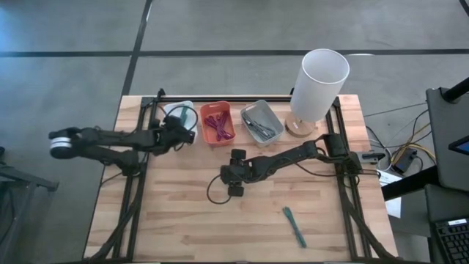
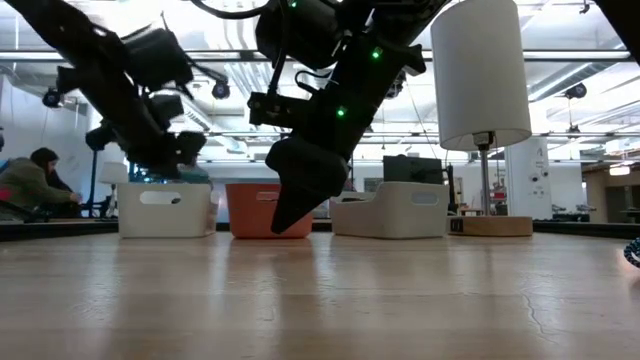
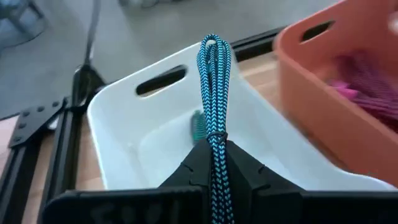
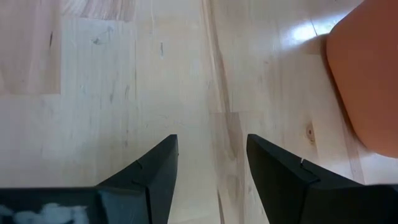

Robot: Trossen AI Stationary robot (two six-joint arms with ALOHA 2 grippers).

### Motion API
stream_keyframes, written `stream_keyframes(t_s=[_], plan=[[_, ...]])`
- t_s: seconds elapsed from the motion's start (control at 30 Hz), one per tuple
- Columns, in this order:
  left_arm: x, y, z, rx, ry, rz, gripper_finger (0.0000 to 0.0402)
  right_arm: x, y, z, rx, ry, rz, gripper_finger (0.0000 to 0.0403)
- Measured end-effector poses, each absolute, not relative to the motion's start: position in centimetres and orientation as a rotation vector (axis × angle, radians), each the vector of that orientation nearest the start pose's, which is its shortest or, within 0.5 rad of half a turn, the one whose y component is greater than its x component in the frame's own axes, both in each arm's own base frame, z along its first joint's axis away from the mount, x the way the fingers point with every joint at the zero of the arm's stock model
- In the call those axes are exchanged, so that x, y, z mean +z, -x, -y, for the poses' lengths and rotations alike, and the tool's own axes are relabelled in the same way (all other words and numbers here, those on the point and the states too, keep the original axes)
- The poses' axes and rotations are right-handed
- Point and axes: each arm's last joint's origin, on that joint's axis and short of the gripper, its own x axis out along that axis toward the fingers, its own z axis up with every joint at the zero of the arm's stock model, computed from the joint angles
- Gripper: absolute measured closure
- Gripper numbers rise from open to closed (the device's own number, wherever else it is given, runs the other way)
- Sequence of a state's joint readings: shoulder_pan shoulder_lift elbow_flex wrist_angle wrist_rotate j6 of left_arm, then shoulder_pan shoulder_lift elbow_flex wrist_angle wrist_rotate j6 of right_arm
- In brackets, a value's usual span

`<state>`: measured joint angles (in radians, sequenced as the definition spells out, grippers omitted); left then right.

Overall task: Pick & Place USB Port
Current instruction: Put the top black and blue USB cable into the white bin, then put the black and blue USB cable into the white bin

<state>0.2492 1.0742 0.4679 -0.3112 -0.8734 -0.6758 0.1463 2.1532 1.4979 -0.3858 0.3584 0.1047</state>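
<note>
While the right end effector point(image 4: 208, 168) hangs empty, fingers spread, the left end effector point(image 3: 217, 162) pinches a blue braided cable point(image 3: 214, 93) above the white bin point(image 3: 124, 118).

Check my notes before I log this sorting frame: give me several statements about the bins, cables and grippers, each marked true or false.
1. The left gripper holds a blue braided cable over the white bin. True.
2. The right gripper grips a cable. False: it is open and empty above bare table.
3. The orange bin sits between the white and grey bin. True.
4. The teal cable lies inside the grey bin. False: it lies on the table.
</note>
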Motion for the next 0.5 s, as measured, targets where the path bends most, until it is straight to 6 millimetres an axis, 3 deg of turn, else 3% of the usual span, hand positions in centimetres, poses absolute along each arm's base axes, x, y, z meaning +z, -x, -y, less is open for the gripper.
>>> stream_keyframes(t_s=[0.17, 0.5], plan=[[17.0, -17.1, -7.6, 1.340, 0.276, -0.552, 0.0370, 14.0, -44.1, -5.5, -0.245, 0.165, -0.996, 0.0213], [16.0, -17.3, -8.1, 1.365, 0.289, -0.594, 0.0315, 14.0, -44.1, -5.5, -0.230, 0.156, -0.999, 0.0213]])
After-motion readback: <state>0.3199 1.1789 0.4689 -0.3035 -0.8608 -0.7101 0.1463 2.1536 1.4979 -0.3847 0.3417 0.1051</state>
